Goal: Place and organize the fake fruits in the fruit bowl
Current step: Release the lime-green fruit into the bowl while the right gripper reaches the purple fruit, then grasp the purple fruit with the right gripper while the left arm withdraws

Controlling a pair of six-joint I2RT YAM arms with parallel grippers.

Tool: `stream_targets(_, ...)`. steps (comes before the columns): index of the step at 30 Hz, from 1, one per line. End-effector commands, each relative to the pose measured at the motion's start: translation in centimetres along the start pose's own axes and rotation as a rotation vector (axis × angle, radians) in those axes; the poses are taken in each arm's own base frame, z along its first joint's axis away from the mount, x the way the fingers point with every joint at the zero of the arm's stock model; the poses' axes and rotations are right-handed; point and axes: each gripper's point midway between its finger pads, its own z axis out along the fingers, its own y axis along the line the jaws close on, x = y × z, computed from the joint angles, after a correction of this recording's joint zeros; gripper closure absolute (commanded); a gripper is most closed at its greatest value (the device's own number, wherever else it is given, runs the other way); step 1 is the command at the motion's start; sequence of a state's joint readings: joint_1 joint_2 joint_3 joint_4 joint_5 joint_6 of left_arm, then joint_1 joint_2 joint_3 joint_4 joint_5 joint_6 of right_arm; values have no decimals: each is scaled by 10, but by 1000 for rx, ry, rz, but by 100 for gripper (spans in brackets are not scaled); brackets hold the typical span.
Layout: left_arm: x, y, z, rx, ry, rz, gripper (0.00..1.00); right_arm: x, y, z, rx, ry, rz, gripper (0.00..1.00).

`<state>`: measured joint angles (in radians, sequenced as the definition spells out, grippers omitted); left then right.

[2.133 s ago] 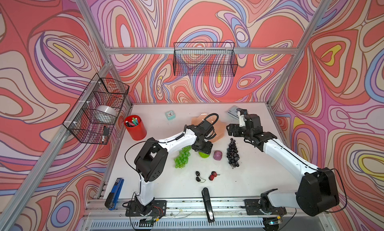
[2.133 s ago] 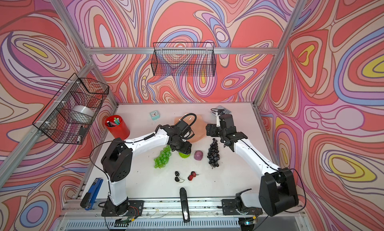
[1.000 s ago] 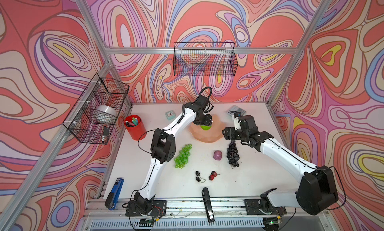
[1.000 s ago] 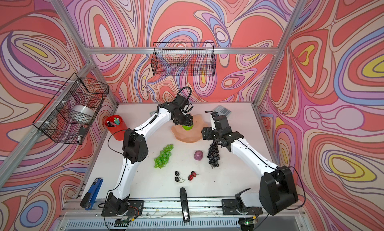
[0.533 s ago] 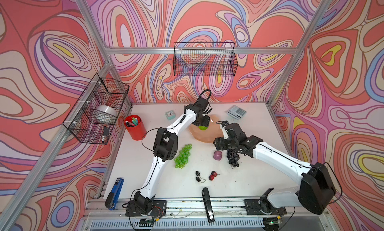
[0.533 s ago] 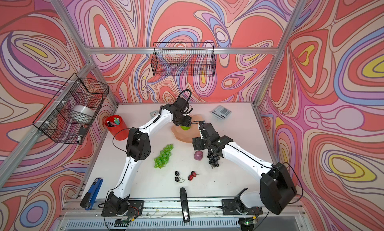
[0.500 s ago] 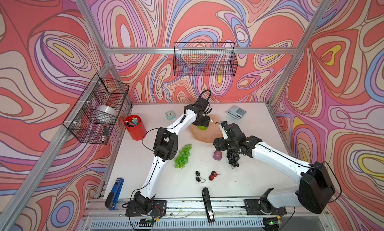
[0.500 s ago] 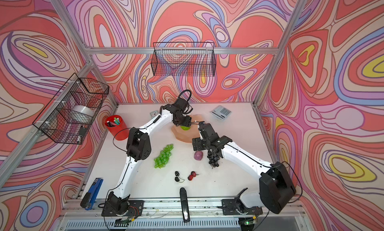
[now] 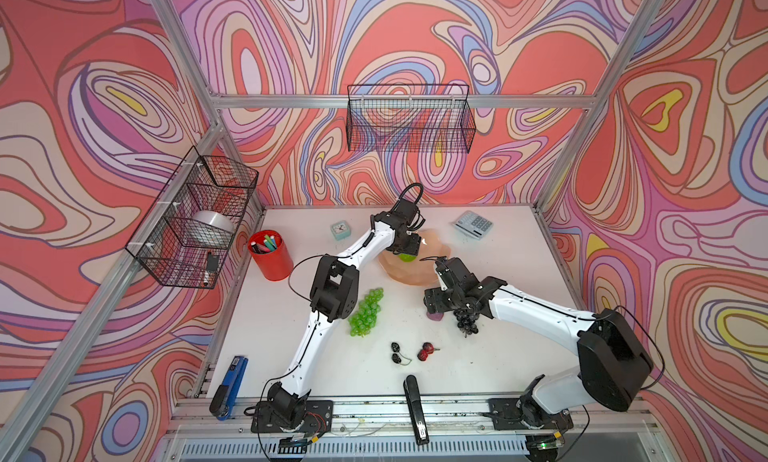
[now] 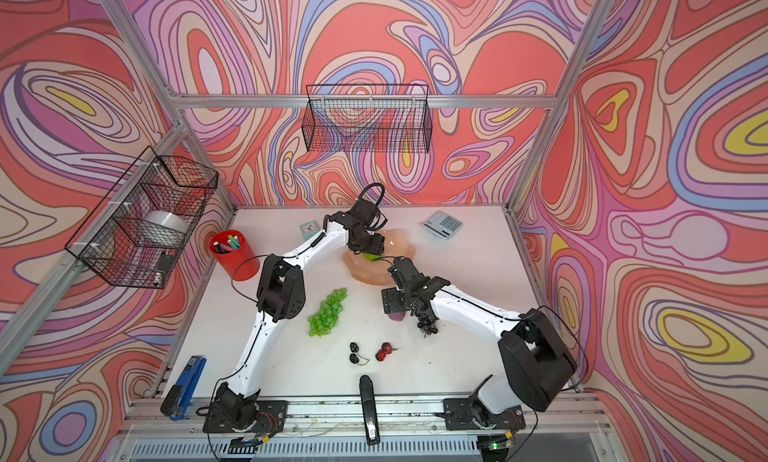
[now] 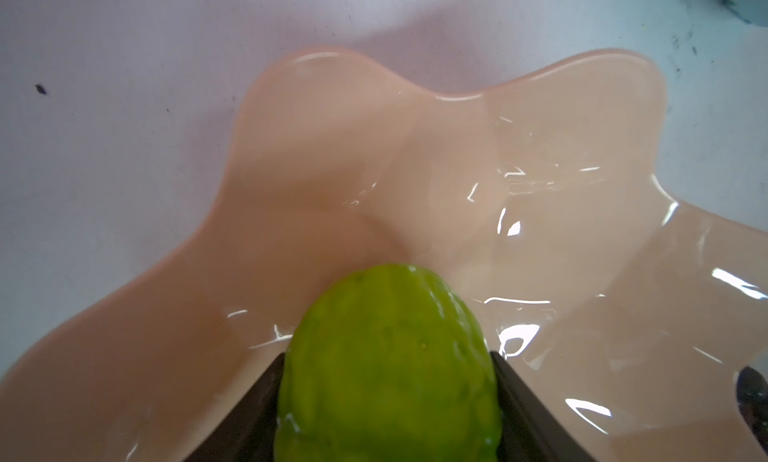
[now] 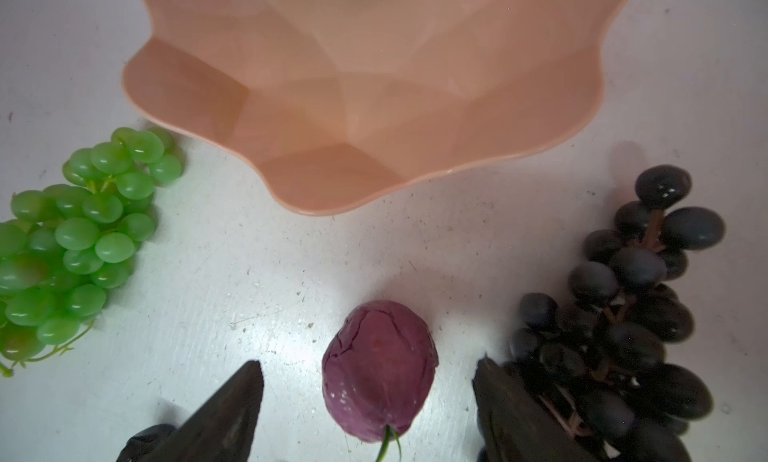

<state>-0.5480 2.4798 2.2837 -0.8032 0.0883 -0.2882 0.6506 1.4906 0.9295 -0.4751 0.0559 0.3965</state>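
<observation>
While the left gripper [image 9: 405, 252] hangs over the fruit bowl [image 9: 415, 276], you see in the left wrist view that its fingers are clenched on both flanks of the ridged lime-green ball [image 11: 386, 356]; the ball sits inside the scalloped rim and low above the bowl's floor, evidently so that a release drops it only a short way and it cannot roll out; whether it already touches the floor cannot be told. The right gripper [image 12: 374, 381] stands spread and grasps nothing; its jaws straddle the mauve ball [image 12: 379, 368], which lies on the white table [image 9: 332, 368] near the bowl's rim with a gap on either side, a stance that reads as the approach to a pinch across the ball's width. One finger lies against the dark purple grape bunch [image 12: 631, 314], so you should expect closing to nudge that bunch; the green grape bunch [image 12: 75, 239] lies on the ball's other side, well clear of the jaws. The wrist views alone show finger contact and gaps; in both top views the lime ball is a green patch under the gripper and the mauve ball a sliver below the wrist. Only the top views fully show the black berry pair [image 9: 397, 353] and red berry pair [image 9: 426, 351], lying side by side toward the table's front, well apart from the bowl.
</observation>
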Motion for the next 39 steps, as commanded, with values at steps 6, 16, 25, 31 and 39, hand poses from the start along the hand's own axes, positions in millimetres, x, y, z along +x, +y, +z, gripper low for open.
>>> stream_targets(6, -17, 0, -7, 4, -55, -13, 21, 12, -3, 10, 24, 40, -3, 17)
stream_targets(16, -44, -13, -58, 49, -152, 5, 8, 16, -1, 21, 17, 59, -21, 17)
stream_targets(25, -36, -12, -109, 47, -167, -4, 7, 17, 0, 27, 29, 64, -50, 17)
stream_targets(31, 5, -7, -131, 62, -111, -43, 9, 22, -5, 39, 53, 81, -76, 18)
stream_targets(39, 53, 8, -169, 36, -78, -73, 10, 23, -3, 46, 44, 98, -110, 23)
